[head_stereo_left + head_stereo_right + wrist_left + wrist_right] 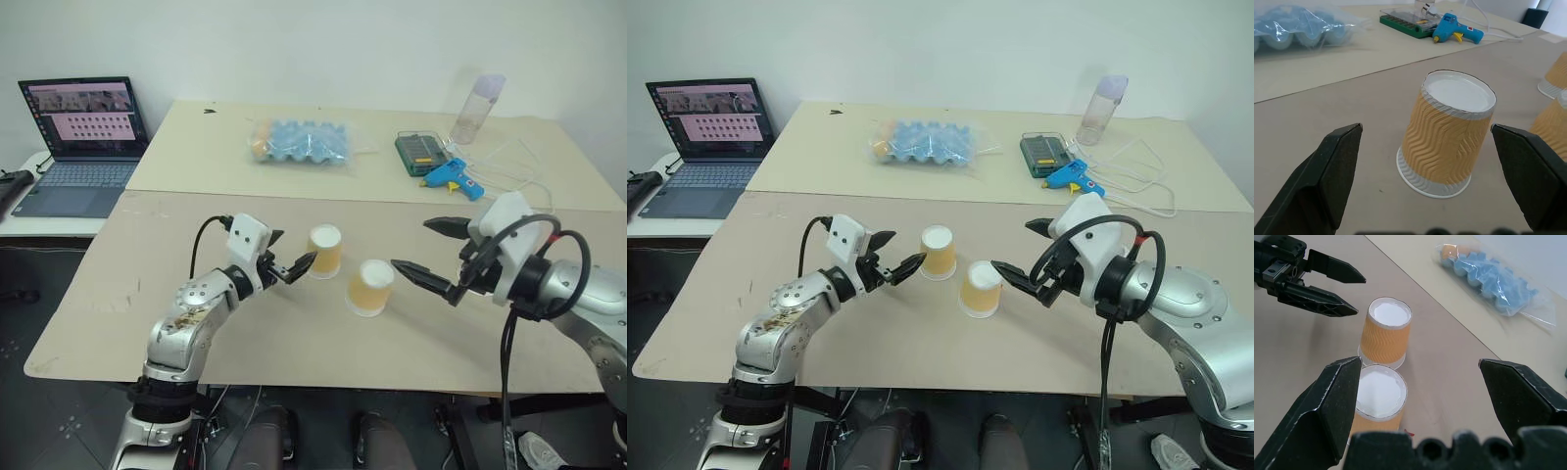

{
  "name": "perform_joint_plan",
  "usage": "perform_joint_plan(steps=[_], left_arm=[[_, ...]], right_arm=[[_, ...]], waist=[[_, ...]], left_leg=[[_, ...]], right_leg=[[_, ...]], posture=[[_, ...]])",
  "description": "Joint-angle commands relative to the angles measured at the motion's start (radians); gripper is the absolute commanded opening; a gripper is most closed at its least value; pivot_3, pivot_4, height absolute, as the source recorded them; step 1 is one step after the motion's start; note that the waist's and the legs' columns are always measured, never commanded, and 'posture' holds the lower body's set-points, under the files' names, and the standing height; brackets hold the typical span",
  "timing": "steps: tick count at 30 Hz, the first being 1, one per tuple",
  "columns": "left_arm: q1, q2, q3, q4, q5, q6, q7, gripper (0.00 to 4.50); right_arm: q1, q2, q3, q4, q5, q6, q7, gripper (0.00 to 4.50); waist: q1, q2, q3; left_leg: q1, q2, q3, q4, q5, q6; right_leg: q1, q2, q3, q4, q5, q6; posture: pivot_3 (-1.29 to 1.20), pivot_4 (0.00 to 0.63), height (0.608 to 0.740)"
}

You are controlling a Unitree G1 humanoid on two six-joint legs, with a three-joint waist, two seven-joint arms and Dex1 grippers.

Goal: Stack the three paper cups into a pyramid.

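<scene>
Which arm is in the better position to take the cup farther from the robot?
Left. The left gripper is open, pointing at that cup; the other cup stands before the right gripper.

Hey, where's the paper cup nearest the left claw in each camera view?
Left eye view: paper cup, centre table, right of the left claw.
Right eye view: same spot.
Left wrist view: straight ahead of that claw.
Right wrist view: just beyond the second cup.
Shared landmark: bag of blue egg trays.
</scene>
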Motion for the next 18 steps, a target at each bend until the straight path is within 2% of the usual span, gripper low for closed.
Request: perform_joint_plan(steps=[1, 11, 18], left_arm=[[-0.029, 0.004, -0.018, 0.025, 0.004, -0.048, -0.024, 4.48], [-0.197, -0.057, -0.090, 0.319, 0.053, -0.216, -0.097, 4.48], [-0.255, -0.105, -0.119, 0.405, 0.065, -0.271, -0.132, 4.48]], right_arm=[[-0.001, 0.008, -0.023, -0.030, 0.000, -0.019, -0.008, 4.50], [0.038, 0.013, -0.059, -0.053, 0.015, -0.009, -0.017, 4.50], [0.100, 0.008, -0.115, -0.039, 0.012, -0.023, -0.004, 4.50]], waist=[[0.000, 0.000, 0.000], [0.013, 0.000, 0.000], [0.013, 0.000, 0.000]], left_leg=[[0.000, 0.000, 0.000, 0.000, 0.000, 0.000], [-0.001, 0.000, 0.000, 0.000, 0.000, 0.001], [0.000, 0.000, 0.000, 0.000, 0.000, 0.001]], right_leg=[[0.000, 0.000, 0.000, 0.000, 0.000, 0.000], [0.000, 0.000, 0.000, -0.001, 0.000, 0.000], [0.000, 0.000, 0.000, 0.000, 0.000, 0.001]], posture=[[0.00, 0.150, 0.740], [0.00, 0.150, 0.740], [0.00, 0.150, 0.740]])
